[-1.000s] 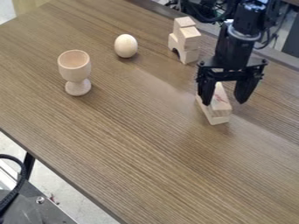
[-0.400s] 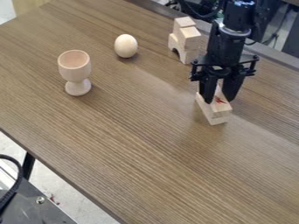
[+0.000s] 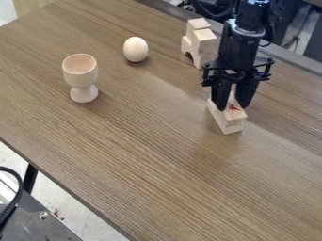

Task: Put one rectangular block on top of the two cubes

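The gripper (image 3: 232, 104) hangs over the right part of the table, its fingers against both sides of a rectangular block (image 3: 234, 113) with a red mark on top. That block lies on another pale block (image 3: 231, 128), roughly in line with it; the gripper hides their far ends. Farther back, left of the arm, stands a group of pale wooden blocks: a cube-like block (image 3: 204, 40) in front, a slightly higher one (image 3: 198, 24) behind it, and an arch-shaped piece (image 3: 187, 46) with its cutout low on the left.
A wooden ball (image 3: 136, 49) stands left of the block group. Nearer the left side is a wooden egg cup (image 3: 81, 77). The brown table (image 3: 144, 155) has its back edge behind the arm.
The gripper has moved left and its fingers have closed in around the upper block. Both stacked blocks have shifted slightly left, and the upper one lines up better with the lower.
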Controlling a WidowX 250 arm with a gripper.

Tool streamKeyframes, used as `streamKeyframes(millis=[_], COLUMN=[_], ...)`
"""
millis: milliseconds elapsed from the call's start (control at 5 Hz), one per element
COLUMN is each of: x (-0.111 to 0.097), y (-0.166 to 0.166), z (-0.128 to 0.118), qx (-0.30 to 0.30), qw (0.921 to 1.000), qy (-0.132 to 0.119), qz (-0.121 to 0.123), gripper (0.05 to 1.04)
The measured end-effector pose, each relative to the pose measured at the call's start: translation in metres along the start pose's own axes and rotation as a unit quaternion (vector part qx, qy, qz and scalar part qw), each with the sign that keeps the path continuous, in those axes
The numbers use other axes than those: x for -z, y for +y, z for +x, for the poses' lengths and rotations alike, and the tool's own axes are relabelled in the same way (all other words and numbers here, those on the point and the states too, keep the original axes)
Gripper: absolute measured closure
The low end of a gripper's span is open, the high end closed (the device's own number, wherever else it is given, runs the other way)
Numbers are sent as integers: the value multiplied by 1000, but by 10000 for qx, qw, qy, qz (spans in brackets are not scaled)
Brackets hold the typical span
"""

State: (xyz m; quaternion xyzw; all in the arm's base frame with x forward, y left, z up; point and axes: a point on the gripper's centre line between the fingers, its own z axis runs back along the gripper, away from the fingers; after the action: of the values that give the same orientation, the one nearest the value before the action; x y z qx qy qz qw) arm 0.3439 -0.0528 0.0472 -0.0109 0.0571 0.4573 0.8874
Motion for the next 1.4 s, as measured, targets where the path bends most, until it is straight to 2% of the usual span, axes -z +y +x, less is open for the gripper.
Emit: streamKeyframes(millis=[200, 400, 600, 800, 1400], x=[-20, -67, -91, -110, -109], y=[-11, -26, -32, -35, -29], z=[5, 9, 12, 25, 81], qx=[81, 154, 182, 163, -275], qw=[9996, 9958, 9941, 9930, 9944], qy=[-156, -477, -559, -643, -483], qz=[-227, -772, -909, -975, -898], gripper=[594, 594, 594, 594, 594])
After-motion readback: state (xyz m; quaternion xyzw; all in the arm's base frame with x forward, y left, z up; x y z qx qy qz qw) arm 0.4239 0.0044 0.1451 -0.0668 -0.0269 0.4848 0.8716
